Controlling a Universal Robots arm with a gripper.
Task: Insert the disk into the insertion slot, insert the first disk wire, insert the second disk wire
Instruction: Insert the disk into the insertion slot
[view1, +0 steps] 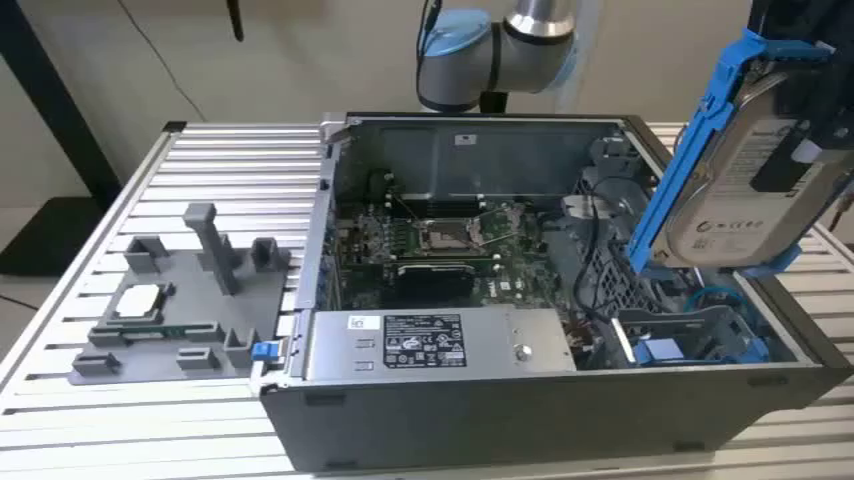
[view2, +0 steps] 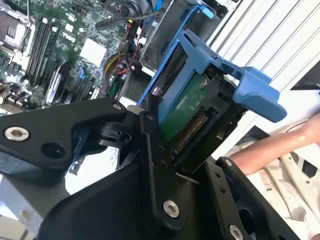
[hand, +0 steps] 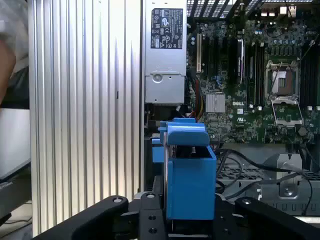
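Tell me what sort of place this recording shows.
Probably a robotics lab bench for computer assembly: an open computer case on a slatted aluminium table, a grey parts fixture beside it, the disk held above.

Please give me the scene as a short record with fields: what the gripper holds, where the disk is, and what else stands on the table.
held item: the disk in its blue frame, clamped by the gripper
disk position: steeply tilted, raised over the computer case at the exterior view's right, not yet inserted
case state: open, with the motherboard and the power-supply box exposed
table: a grey fixture stands beside the case, at the exterior view's left
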